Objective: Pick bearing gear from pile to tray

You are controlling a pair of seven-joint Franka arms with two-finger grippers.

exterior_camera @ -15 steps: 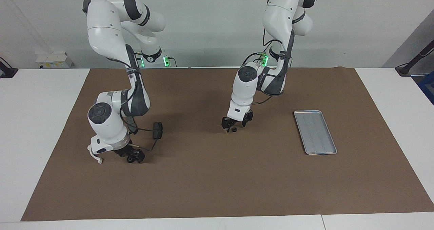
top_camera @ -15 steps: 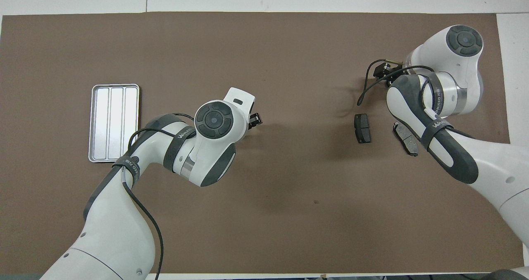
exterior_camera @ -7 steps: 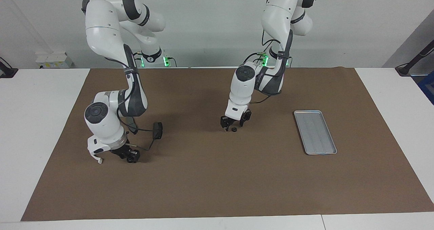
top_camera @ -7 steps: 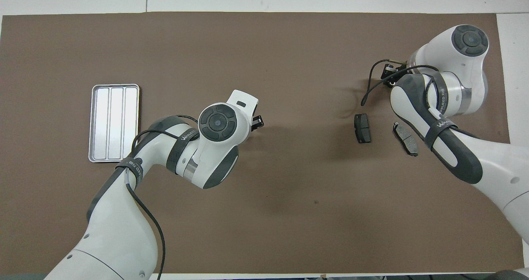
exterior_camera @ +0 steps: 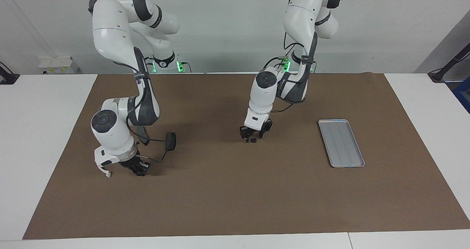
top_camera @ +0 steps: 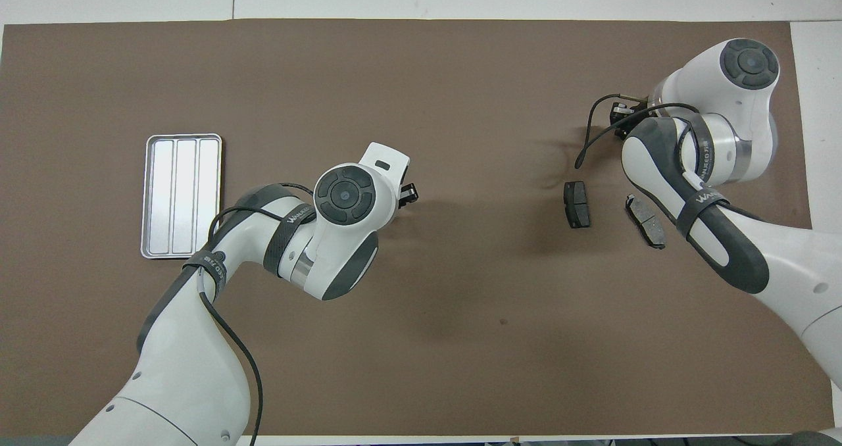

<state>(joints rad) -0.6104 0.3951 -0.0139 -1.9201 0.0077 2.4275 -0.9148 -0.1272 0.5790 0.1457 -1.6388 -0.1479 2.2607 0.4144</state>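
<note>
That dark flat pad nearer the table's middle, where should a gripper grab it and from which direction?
Grip the dark pad across its short width, at mid-length, coming straight down from above. It lies flat on the brown mat with both long edges clear, running away from the robots, so a pinch across them likely fits.

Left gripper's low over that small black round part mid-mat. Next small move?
Probably close the left gripper around the small black round part on the mat, then lift: it hangs right at the part, and the tray holds nothing yet.
</note>
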